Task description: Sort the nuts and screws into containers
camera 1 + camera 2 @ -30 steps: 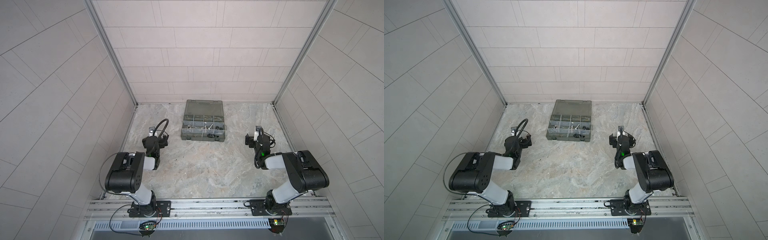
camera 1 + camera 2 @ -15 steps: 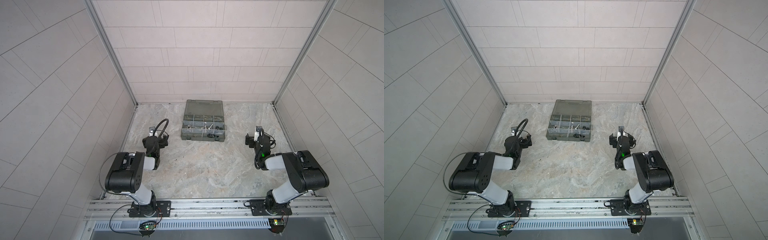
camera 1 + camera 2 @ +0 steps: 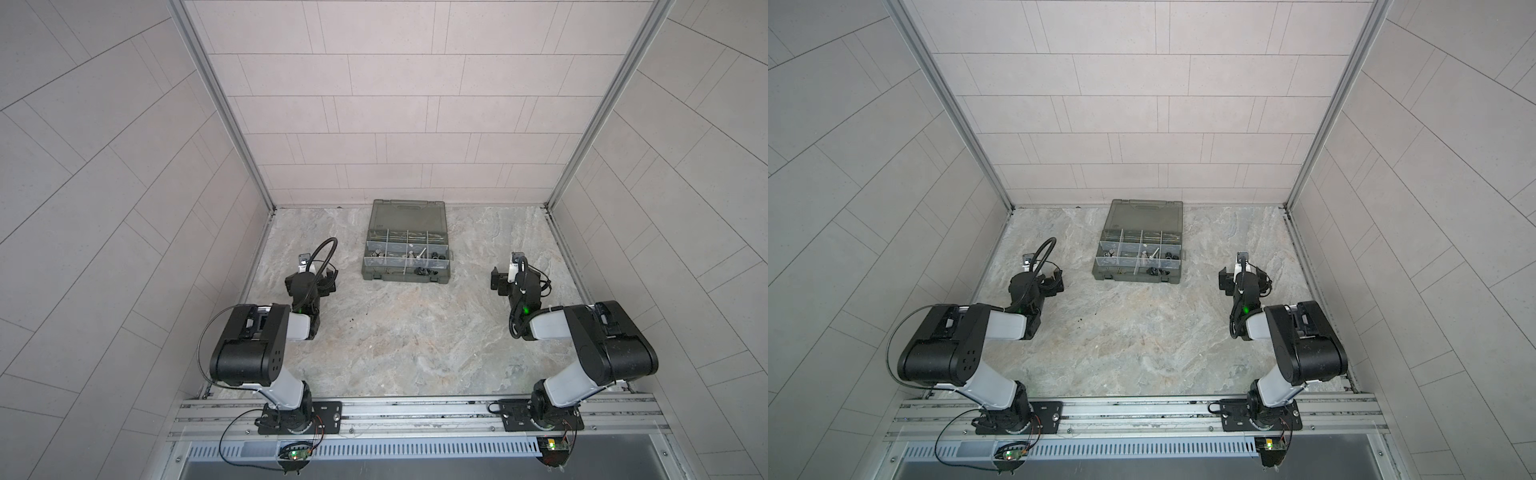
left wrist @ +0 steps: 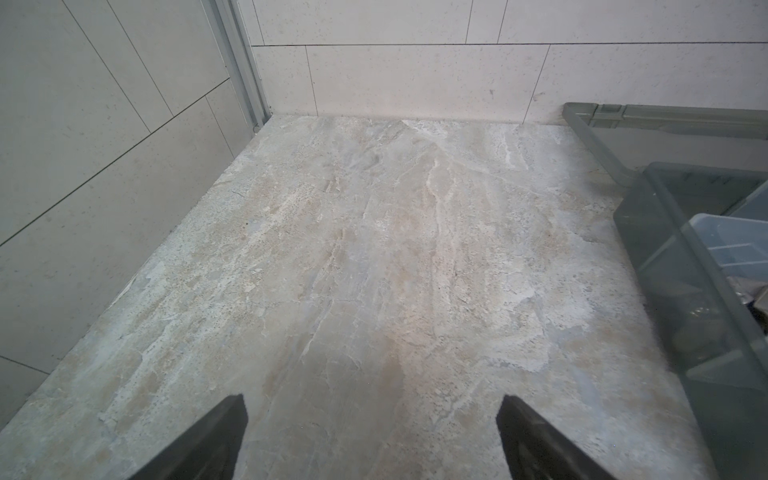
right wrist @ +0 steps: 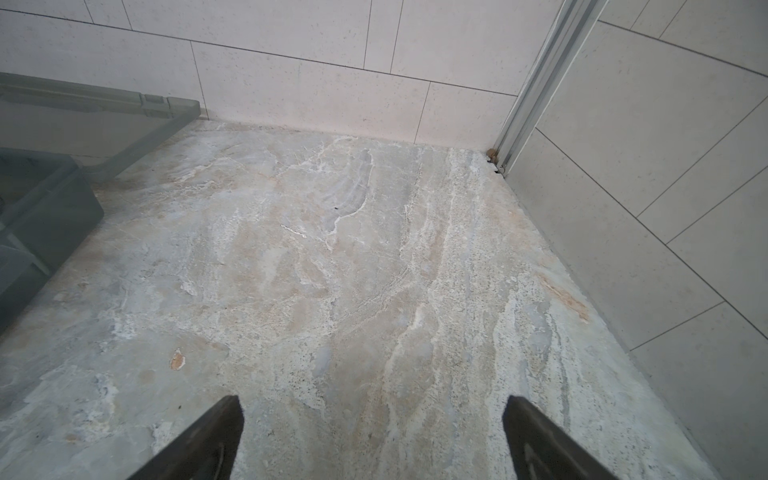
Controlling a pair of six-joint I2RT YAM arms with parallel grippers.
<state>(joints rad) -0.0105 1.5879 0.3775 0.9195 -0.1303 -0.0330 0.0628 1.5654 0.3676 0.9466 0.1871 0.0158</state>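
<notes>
Both top views: table [image 3: 407, 340] with case [image 3: 405, 277] at 12 o'clock, long axis 9-to-3, lying 2 o'clock of left gripper [image 3: 311, 279] and 10 o'clock of right gripper [image 3: 516, 282], both spread, empty, about equally near; screws [image 3: 421, 252] and nuts [image 3: 436, 255] inside.

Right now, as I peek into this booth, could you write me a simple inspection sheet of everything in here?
Surface: marbled stone-look tabletop, mottled grey and beige.
Job's things: organiser case near the rear wall, lid open toward that wall. Its compartments hold small hardware, including a silver screw and black nuts. They are too small to judge the sorting.
Clutter: a few dark specks on the tabletop; nothing else seen.
Grippers: left gripper and right gripper are both open and empty, on either side of the case.
Cables: black cable loop arches over the left wrist; another cable hangs by the right arm.
Surroundings: pale tiled walls on three sides; metal rail in front carries both arms.
</notes>
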